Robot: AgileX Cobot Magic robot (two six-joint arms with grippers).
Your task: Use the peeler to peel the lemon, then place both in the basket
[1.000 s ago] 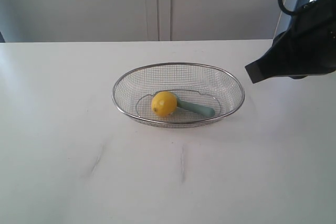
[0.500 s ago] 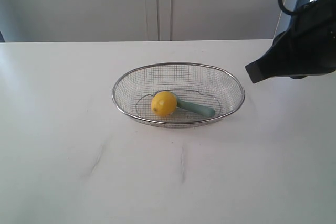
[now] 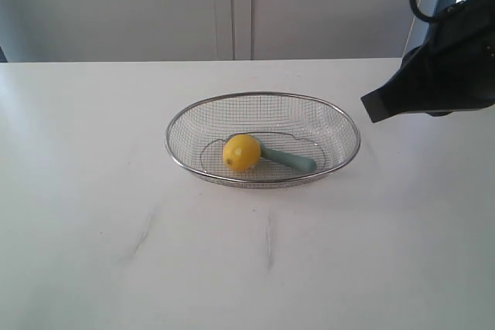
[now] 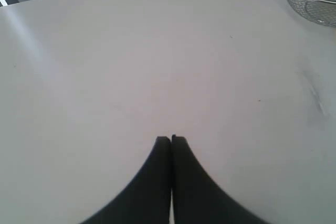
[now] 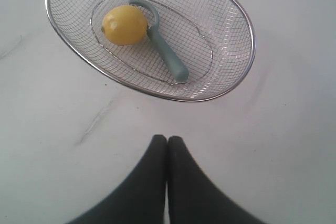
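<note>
The yellow lemon (image 3: pixel 242 152) (image 5: pixel 124 24) lies inside the wire mesh basket (image 3: pixel 344 120) (image 5: pixel 247 61) at the table's middle. Beside it lies the teal-handled peeler (image 3: pixel 289 160) (image 5: pixel 169 59), its teal head curving round the lemon. My right gripper (image 5: pixel 167 138) (image 3: pixel 370 107) hangs shut and empty above the table, to the right of the basket. My left gripper (image 4: pixel 171 138) is shut with nothing in it, over bare white table, and only the basket's rim (image 4: pixel 302 3) shows in a corner of its view. The left arm does not show in the exterior view.
The white table (image 3: pixel 93 191) stretches around the basket, with faint scuff marks (image 3: pixel 268 241) in front of it. Pale cabinet doors (image 3: pixel 232 5) stand behind the table. The right arm's dark body (image 3: pixel 448 59) fills the upper right of the exterior view.
</note>
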